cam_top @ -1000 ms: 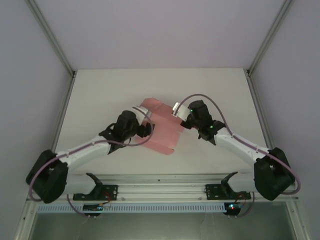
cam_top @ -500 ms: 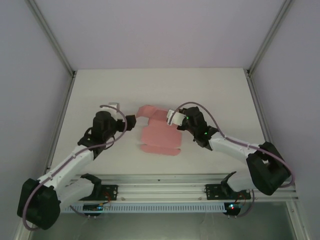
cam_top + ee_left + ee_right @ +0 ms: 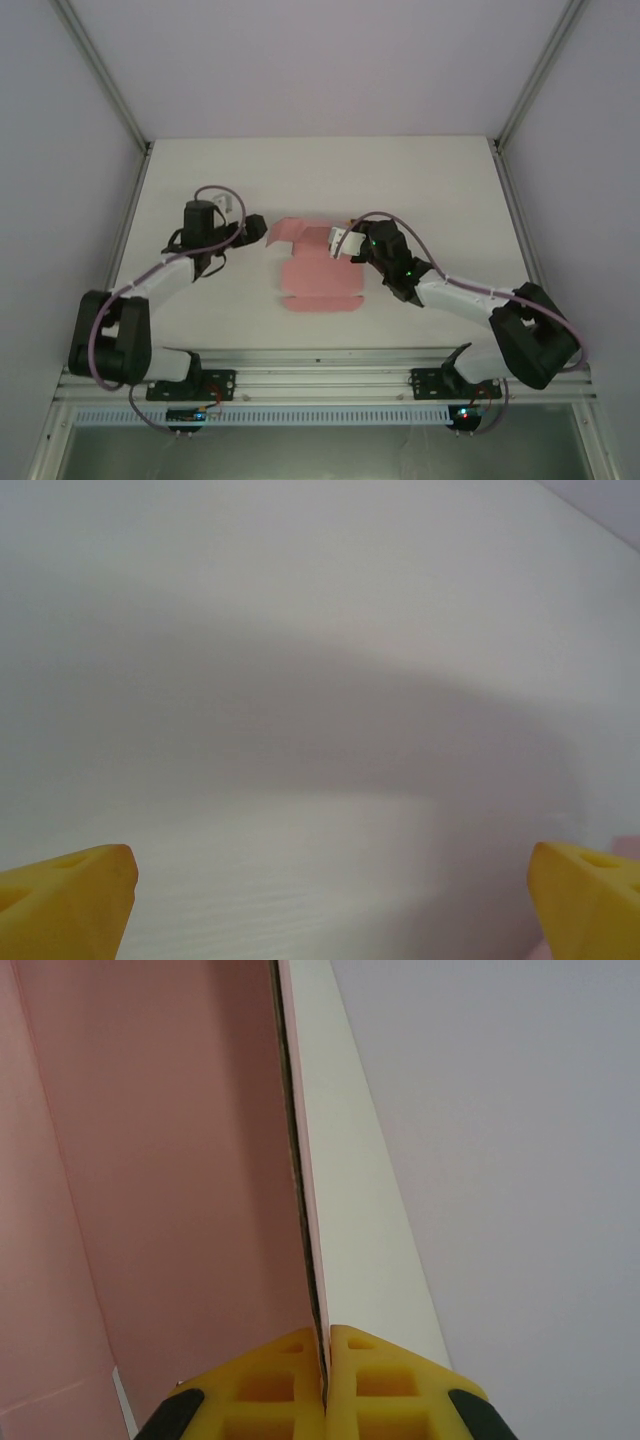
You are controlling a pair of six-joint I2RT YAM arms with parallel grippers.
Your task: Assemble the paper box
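Observation:
The paper box (image 3: 320,272) is a flat pink card sheet lying mid-table, with its far side raised and a flap sticking out at the far left. My right gripper (image 3: 337,244) is shut on that raised side. In the right wrist view its yellow fingers (image 3: 270,1385) pinch the card edge-on, my right gripper (image 3: 325,1360) holding the pink face of the box (image 3: 170,1180) on the left, with the white table beyond it on the right. My left gripper (image 3: 256,232) hovers just left of the sheet, apart from it. In the left wrist view my left gripper (image 3: 328,910) is open over bare table, its fingertips (image 3: 70,900) wide apart.
The white table (image 3: 200,170) has free room at the back and on both sides of the sheet. Grey walls with metal corner posts (image 3: 110,85) enclose it. An aluminium rail (image 3: 320,365) carrying the arm bases runs along the near edge.
My left arm has let go of the sheet and swung back to the left. The sheet has settled flatter and squarer on the table. My right gripper has shifted slightly left, still holding the raised side.

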